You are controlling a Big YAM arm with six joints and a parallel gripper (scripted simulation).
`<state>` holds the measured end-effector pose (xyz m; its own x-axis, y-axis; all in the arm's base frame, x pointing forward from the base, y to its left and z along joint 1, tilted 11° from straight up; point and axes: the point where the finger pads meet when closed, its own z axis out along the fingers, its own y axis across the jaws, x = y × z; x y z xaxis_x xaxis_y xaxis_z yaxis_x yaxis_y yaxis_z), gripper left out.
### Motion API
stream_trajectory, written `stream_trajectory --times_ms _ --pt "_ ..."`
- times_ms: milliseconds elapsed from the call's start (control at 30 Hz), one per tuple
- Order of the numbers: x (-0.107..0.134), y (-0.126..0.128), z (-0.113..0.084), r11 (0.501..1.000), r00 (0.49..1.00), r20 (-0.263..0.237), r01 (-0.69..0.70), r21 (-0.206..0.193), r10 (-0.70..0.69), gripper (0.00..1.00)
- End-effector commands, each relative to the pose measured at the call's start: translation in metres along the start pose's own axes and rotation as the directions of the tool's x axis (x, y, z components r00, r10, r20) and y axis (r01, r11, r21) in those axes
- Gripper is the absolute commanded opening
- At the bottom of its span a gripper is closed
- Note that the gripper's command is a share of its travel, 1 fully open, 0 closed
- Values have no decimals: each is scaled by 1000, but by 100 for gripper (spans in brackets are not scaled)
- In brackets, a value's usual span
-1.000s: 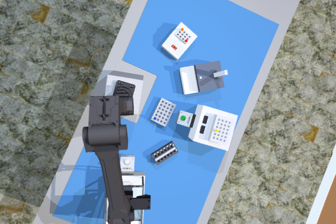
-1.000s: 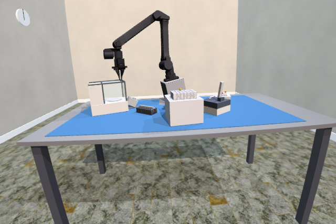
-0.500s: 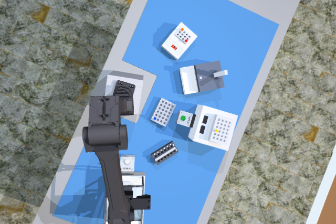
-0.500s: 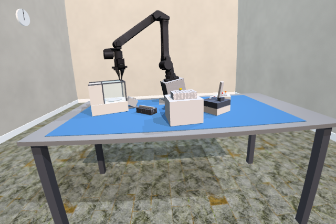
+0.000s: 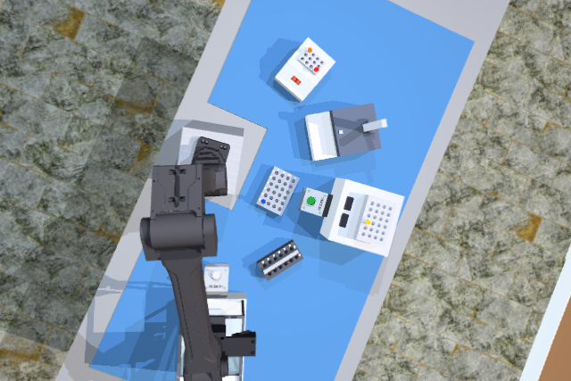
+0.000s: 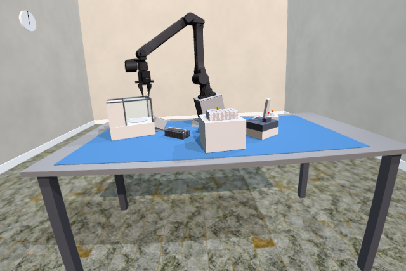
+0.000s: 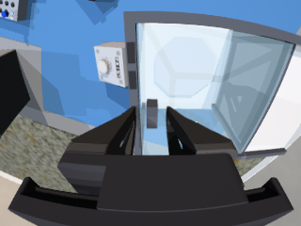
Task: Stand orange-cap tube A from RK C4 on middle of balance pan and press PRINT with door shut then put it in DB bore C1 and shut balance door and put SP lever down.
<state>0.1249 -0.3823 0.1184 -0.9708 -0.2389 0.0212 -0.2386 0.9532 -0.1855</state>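
My gripper is partly open and empty, pointing down over the glass top of the balance. The dark door handle shows between the fingertips, ungripped, near the front frame. The door looks shut; any thin gap cannot be told. The pan looks empty. The white PRINT key is on the front; the lamp is not made out. An orange-capped tube stands at the back left of the dry block, in bore C1. The SP lever stands up.
The tube rack holds a blue-capped tube. A red-capped tube is in the dry block. The big white mixer holds a yellow-capped tube. The black magnet block lies between balance and mixer.
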Motion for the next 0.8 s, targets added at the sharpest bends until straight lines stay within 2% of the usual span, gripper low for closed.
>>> stream_trajectory --times_ms 0,100,467,533,567,633,767 --pt "-1 -27 -20 998 1000 2 -13 64 13 30" --pt "-1 -25 -31 998 1000 3 -13 69 13 30" --pt "-4 -24 -50 998 1000 4 -7 69 7 30" --pt "-4 -24 -50 998 1000 4 -7 69 7 30" --pt "-4 -23 -45 999 1000 2 -7 54 7 30" --pt "-4 -23 -56 997 1000 4 -8 71 7 30" --pt "-4 -23 -63 997 1000 4 -7 72 7 30"
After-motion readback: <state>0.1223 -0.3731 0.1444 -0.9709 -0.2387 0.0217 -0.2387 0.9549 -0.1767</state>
